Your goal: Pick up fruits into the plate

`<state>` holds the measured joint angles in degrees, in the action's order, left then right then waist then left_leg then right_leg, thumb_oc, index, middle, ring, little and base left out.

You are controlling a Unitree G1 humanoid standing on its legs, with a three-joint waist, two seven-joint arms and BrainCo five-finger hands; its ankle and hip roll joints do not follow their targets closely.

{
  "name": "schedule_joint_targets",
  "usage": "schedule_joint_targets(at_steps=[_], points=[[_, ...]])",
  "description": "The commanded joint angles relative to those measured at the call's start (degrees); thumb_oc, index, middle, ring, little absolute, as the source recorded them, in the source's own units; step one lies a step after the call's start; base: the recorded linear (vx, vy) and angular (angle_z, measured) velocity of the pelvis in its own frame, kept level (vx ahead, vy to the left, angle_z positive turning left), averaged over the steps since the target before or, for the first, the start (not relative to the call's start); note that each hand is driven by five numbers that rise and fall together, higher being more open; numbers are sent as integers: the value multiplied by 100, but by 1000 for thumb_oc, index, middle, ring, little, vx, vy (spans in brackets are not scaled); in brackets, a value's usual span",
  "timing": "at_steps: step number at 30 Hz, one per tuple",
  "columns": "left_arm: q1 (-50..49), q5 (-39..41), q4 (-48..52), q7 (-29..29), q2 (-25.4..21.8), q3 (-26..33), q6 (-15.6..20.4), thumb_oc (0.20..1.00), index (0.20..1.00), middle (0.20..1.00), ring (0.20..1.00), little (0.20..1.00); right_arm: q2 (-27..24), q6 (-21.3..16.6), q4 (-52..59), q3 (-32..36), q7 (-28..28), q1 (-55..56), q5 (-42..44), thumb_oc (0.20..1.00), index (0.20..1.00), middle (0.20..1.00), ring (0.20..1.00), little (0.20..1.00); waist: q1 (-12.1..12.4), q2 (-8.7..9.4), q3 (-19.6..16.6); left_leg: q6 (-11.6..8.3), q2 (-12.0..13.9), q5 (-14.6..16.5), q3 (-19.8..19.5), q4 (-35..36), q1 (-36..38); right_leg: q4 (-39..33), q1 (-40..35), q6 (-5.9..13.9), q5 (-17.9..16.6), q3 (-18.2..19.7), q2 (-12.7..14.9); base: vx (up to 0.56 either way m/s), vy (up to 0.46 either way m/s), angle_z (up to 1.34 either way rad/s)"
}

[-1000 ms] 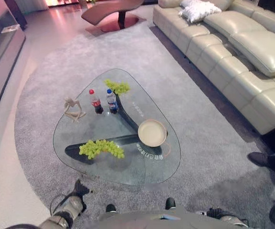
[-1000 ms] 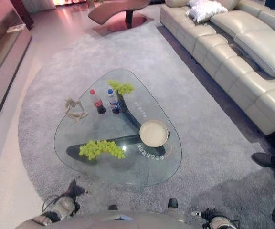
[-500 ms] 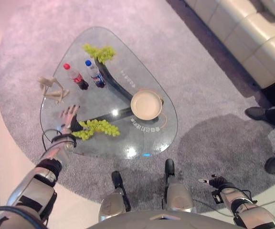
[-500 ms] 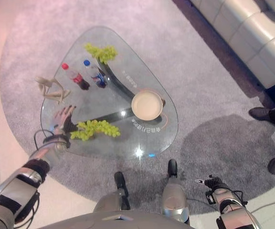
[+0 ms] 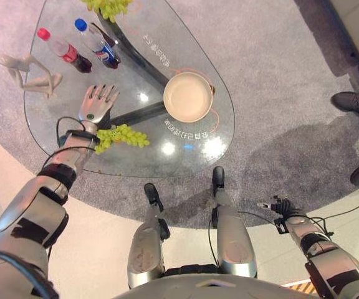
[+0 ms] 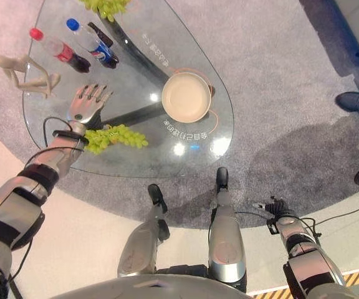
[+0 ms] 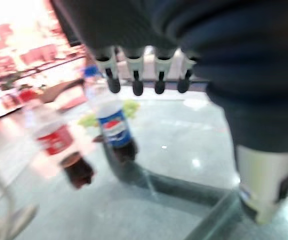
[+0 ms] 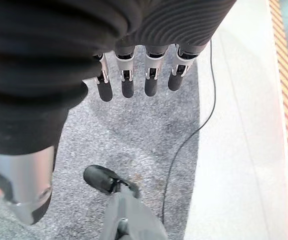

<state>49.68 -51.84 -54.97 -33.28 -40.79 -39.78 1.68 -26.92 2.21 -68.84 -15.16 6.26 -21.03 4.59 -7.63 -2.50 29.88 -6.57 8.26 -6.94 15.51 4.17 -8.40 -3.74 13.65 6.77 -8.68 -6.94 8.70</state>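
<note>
The left robot hand [image 5: 96, 103] hangs over the glass table [image 5: 55, 134] with its fingers spread and straight, holding nothing. The nearer bunch of green grapes [image 5: 121, 136] lies just beside it, on the robot's side of the robot hand and a little toward the plate (so the robot hand has reached past the fruit, and its wrist sits close by the bunch's left end). The wrist is well above the grapes, not touching them. The bunch's long axis runs roughly across the robot's front, its right end pointing toward the plate. By my reading, the coming move turns on drawing the robot hand back and down onto the bunch before closing.

The right robot hand [image 6: 273, 208] hangs low at the robot's side over the grey carpet [image 5: 279, 112], well apart from the table, fingers relaxed and empty; the left is plainly the nearer one.

The round cream plate [image 5: 188, 97] stands empty on the table, to the right of the near grapes with bare glass between. A second bunch of green grapes [image 5: 108, 6] lies at the far end of the table. A red-capped cola bottle [image 5: 60, 47] and a blue-capped cola bottle [image 5: 95, 43] stand side by side beyond the left robot hand, and a pale figurine [image 5: 27, 71] stands to their left.
</note>
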Motion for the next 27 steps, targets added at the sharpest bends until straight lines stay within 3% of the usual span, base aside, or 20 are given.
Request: schedule_joint_targets(at_steps=[1,9,18,27], points=[[392,-148,-290,40,-489,-174,34,1000,1000,1000,1000,1000,-199,10,27,-197,239,-59,256,1000,1000,1000,1000,1000,-54,259,-9,124,-327,591,-165,-965,-940,941,708,0,579,-19,-110,0,0,0],[783,269,-376,593,-416,-549,225,1000,1000,1000,1000,1000,-325,101,189,-208,389,-325,459,1000,1000,1000,1000,1000,-106,299,-9,139,-305,573,-179,-1283,-1684,1428,1497,-46,671,-17,-193,-17,-8,1],[814,675,-397,1537,-367,-798,20,1000,1000,1000,1000,1000,-502,-16,286,-86,516,-321,517,1000,1000,1000,1000,1000,-198,252,-9,108,-249,618,-183,-1549,-2170,1702,1994,-82,752,-28,-214,4,0,2],[828,582,-391,1491,-551,-868,-246,1000,1000,1000,1000,1000,-690,-257,736,-7,802,-205,718,1000,1000,1000,1000,1000,-284,265,-9,86,-224,646,-108,-1821,-2664,1857,2457,-118,727,-22,-246,8,6,-1]])
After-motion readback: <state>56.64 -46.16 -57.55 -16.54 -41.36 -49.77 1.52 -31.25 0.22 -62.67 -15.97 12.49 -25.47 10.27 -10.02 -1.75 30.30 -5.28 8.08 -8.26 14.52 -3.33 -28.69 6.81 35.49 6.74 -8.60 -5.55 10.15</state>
